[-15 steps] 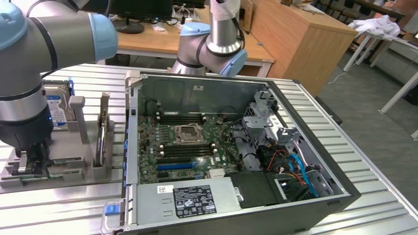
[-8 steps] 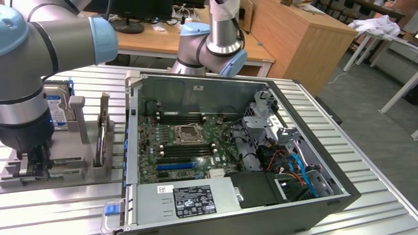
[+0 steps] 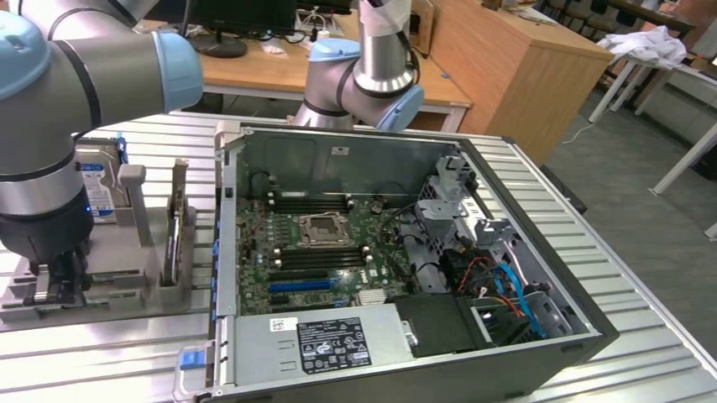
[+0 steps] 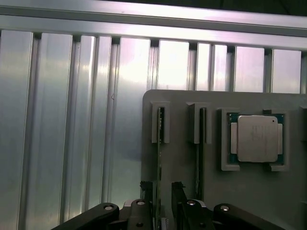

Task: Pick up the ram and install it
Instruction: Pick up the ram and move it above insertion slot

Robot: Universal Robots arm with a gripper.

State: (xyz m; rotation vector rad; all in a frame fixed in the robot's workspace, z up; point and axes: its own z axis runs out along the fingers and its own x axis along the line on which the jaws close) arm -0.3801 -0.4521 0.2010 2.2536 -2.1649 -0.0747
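Note:
The ram [image 4: 160, 139] is a thin green stick seen edge-on, standing in a slot of the grey fixture plate [image 4: 182, 103]. My gripper [image 4: 161, 188] is lowered over the middle of it, open. One dark finger [image 4: 147, 190] stands on each side of the stick, with a small gap on both sides. In the exterior view the gripper [image 3: 56, 281] is down on the fixture [image 3: 112, 290] at the exterior view's left, beside the open computer case [image 3: 583, 336].
A second thin stick [image 4: 202, 143] stands in the neighbouring slot, and a processor [image 4: 254, 139] lies beyond it. An upright card [image 3: 174, 231] and a hard drive [image 3: 103, 180] sit on the fixture. The motherboard [image 3: 319, 248] has dark memory slots [image 3: 314, 201]. A second arm's base [image 3: 364, 84] stands behind the case.

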